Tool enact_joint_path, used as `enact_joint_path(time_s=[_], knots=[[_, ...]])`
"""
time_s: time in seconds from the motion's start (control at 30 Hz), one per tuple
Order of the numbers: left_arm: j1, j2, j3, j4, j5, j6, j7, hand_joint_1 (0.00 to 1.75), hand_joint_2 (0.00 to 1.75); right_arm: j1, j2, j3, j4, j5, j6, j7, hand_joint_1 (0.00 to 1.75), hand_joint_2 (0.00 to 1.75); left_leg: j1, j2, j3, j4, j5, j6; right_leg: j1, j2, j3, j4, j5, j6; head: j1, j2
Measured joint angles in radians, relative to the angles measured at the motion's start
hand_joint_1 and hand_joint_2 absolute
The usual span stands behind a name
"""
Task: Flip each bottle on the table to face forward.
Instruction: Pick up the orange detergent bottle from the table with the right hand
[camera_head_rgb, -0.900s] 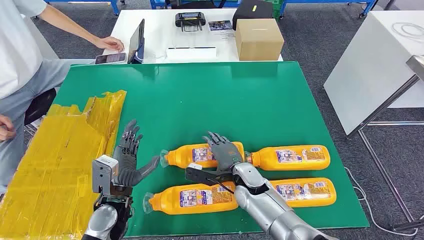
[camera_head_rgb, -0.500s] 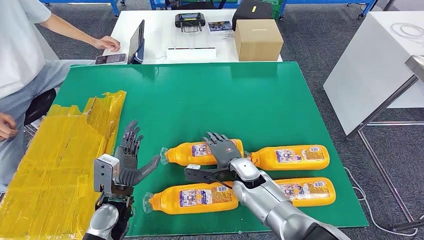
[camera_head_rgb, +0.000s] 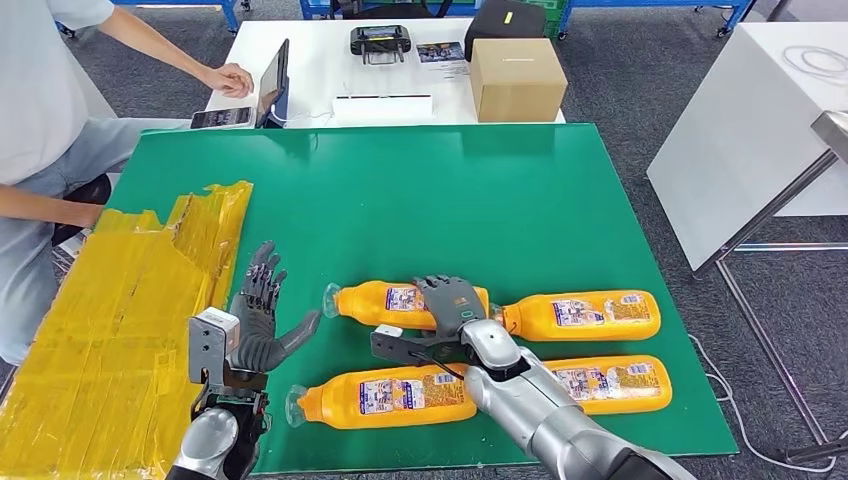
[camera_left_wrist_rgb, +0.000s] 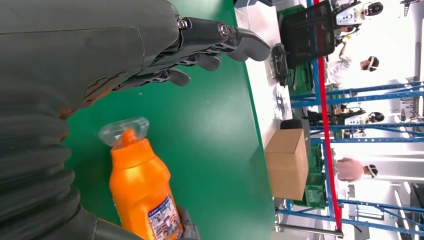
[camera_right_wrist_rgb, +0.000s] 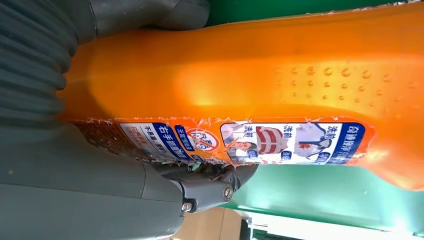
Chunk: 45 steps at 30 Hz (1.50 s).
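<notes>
Head view: four orange bottles are laid on a green table. The far-left bottle is gripped by the right hand, likely for flipping. The left hand is held open, empty, nearby.

Empty robot hand nr orange bottle

Four orange bottles, one cardboard box, one tablet.
</notes>
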Motion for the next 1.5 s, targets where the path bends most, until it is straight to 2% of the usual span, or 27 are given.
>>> enact_joint_path(time_s=[0.17,0.23,0.3,0.43,0.5,0.63,0.73,0.83,0.9,0.97,1.03,1.1,1.27,1.5], knots=[[0.001,0.0,0.0,0.0,0.0,0.0,0.0,0.0,1.75,0.007,0.001,-0.009,-0.006,-0.002,-0.014,-0.003,1.75,1.75,0.0,0.0,0.0,0.0,0.0,0.0,0.0,0.0,0.0,0.0,0.0,0.0,0.0,0.0],[0.003,0.0,0.0,-0.002,-0.003,0.0,0.0,0.0,1.75,0.024,0.001,-0.02,-0.024,-0.016,-0.069,-0.019,1.75,1.75,0.0,0.0,0.0,0.0,0.0,0.0,0.0,0.0,0.0,0.0,0.0,0.0,0.0,0.0],[0.01,0.0,0.0,-0.007,-0.012,0.003,0.001,0.0,1.75,0.06,0.002,-0.048,-0.073,-0.052,-0.175,-0.065,1.75,1.75,0.0,0.0,-0.001,0.0,0.0,0.0,0.0,0.0,-0.001,0.0,0.0,0.0,0.0,0.0],[0.022,0.0,-0.005,-0.027,-0.037,0.02,-0.003,0.0,1.75,0.17,0.008,-0.143,-0.256,-0.174,-0.399,-0.235,1.75,1.75,0.0,-0.002,-0.003,0.0,0.0,0.0,0.0,-0.001,-0.003,0.0,0.0,0.0,0.0,0.0],[0.023,0.0,-0.012,-0.031,-0.043,0.029,-0.009,0.0,1.75,0.227,0.018,-0.2,-0.353,-0.249,-0.465,-0.34,1.75,1.75,0.0,-0.002,-0.004,0.0,0.0,0.0,0.0,-0.001,-0.003,0.0,0.0,0.0,0.0,0.0],[0.024,0.004,-0.032,-0.042,-0.039,0.045,-0.02,0.0,1.75,0.33,0.058,-0.331,-0.523,-0.417,-0.488,-0.538,1.75,1.75,0.0,-0.003,-0.004,0.0,0.0,0.0,0.0,-0.001,-0.004,0.0,0.0,0.0,0.0,0.0],[0.031,0.01,-0.046,-0.062,-0.027,0.05,-0.023,0.0,1.75,0.384,0.076,-0.398,-0.613,-0.551,-0.486,-0.595,1.75,1.75,0.0,-0.004,-0.004,0.0,0.0,0.0,0.0,-0.001,-0.004,0.0,0.0,0.0,0.0,0.0],[0.036,0.019,-0.06,-0.082,-0.012,0.045,-0.02,0.0,1.75,0.419,0.078,-0.422,-0.668,-0.673,-0.435,-0.596,1.75,1.75,0.0,-0.003,-0.004,0.0,0.0,0.0,0.0,-0.001,-0.004,0.0,0.0,0.0,0.0,0.0],[0.036,0.026,-0.071,-0.092,0.003,0.031,-0.017,0.0,1.75,0.432,0.076,-0.426,-0.688,-0.782,-0.319,-0.579,1.75,1.75,0.0,-0.003,-0.004,0.0,0.0,0.0,0.0,-0.001,-0.004,0.0,0.0,0.0,0.0,0.0],[0.035,0.033,-0.082,-0.098,0.02,0.009,-0.015,0.0,1.75,0.437,0.069,-0.423,-0.695,-0.875,-0.158,-0.553,1.75,1.75,0.0,-0.003,-0.004,0.0,0.0,0.0,0.0,-0.001,-0.004,0.0,0.0,0.0,0.0,0.0],[0.031,0.039,-0.094,-0.103,0.037,-0.012,-0.017,0.0,1.75,0.437,0.061,-0.409,-0.692,-0.919,-0.028,-0.536,1.75,1.75,0.0,-0.003,-0.004,0.0,0.0,0.0,0.0,-0.001,-0.004,0.0,0.0,0.0,0.0,0.0],[0.026,0.043,-0.106,-0.109,0.051,-0.028,-0.02,0.0,1.75,0.434,0.057,-0.39,-0.682,-0.929,0.043,-0.53,1.75,1.75,0.0,-0.003,-0.004,0.0,0.0,0.0,0.0,-0.001,-0.004,0.0,0.0,0.0,0.0,0.0],[0.009,0.054,-0.138,-0.127,0.063,-0.069,-0.023,0.0,1.75,0.415,0.054,-0.328,-0.637,-0.894,0.093,-0.523,1.75,1.75,0.0,-0.003,-0.004,0.0,0.0,0.0,0.0,-0.001,-0.004,0.0,0.0,0.0,0.0,0.0],[-0.006,0.065,-0.177,-0.134,0.063,-0.093,-0.023,0.0,1.75,0.389,0.054,-0.243,-0.589,-0.814,0.089,-0.522,1.75,1.75,0.0,-0.003,-0.004,0.0,0.0,0.0,0.0,-0.001,-0.004,0.0,0.0,0.0,0.0,0.0]])
